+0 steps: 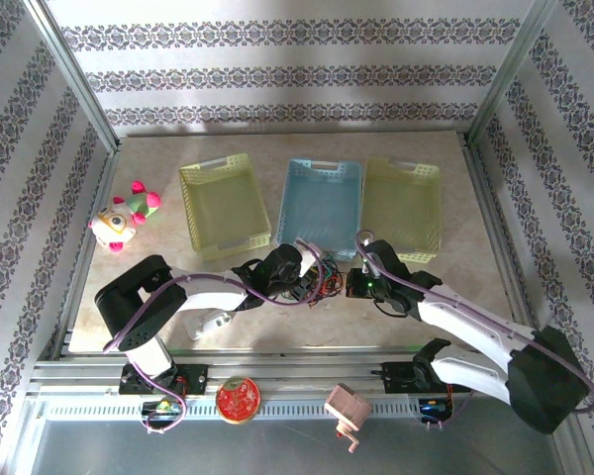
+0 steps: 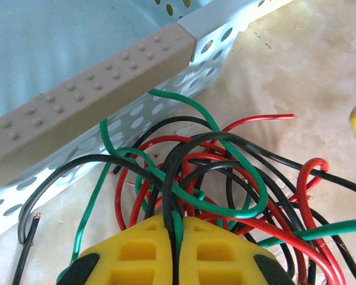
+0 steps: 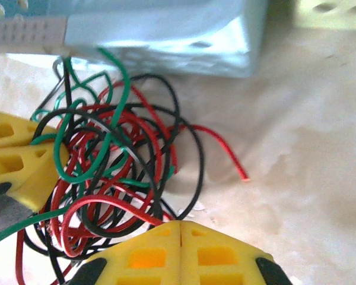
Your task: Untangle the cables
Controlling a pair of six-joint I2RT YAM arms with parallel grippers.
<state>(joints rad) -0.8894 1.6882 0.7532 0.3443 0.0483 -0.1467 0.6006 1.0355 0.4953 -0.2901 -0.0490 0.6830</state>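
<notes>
Lying on the surface (image 1: 168,237) just in front of the blue basket (image 1: 323,198), not inside it, the cables (image 1: 325,285) form one red, green and black tangle. The left yellow-green basket (image 1: 225,210) and the right yellow-green basket (image 1: 402,206) flank it, all three showing bare floors. The left hand (image 2: 175,221) is clamped on black and green strands. The right hand (image 3: 181,228) is closed at the tangle's edge, perhaps pinching a red strand.

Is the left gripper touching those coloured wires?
Touching. In the left wrist view, the left gripper is shut, with green and black strands of the cables pinched between its yellow fingers.
</notes>
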